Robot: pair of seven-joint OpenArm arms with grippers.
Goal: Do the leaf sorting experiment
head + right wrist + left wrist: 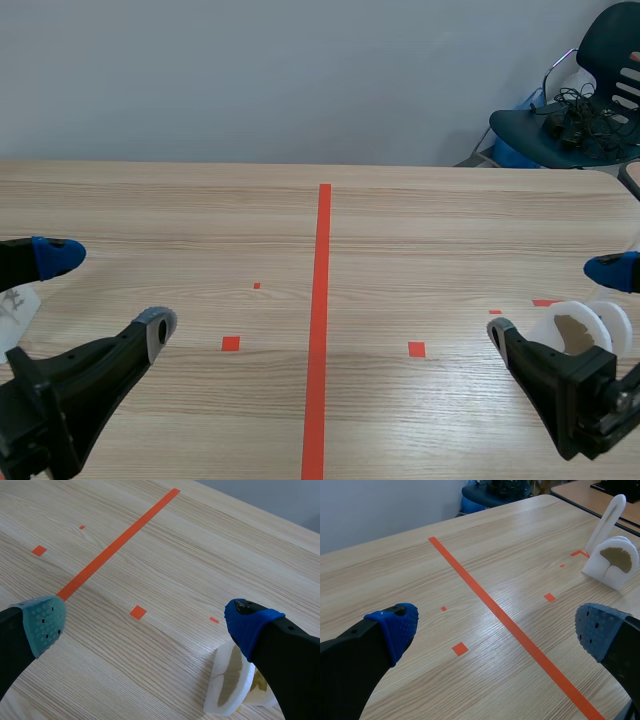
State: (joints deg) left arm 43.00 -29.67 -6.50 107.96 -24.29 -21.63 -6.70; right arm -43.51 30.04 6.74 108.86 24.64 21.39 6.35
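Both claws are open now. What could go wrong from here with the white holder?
The open right claw hangs close beside the white holder; a careless move might tip or push it. The tan leaf sits between thin white discs, so a wide grab might catch a disc instead, or crush the leaf.

Wooden table (430, 230) bears white leaf pieces at both its left and right sides

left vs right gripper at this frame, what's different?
1. The right gripper has the white foam leaf holder just beside its blue-padded finger; the left gripper has only table between its fingers, that holder far ahead.
2. The left gripper sits left of the red tape line, the right gripper right of it.
Shared: both open, holding nothing, one bright blue pad and one greyer pad each.
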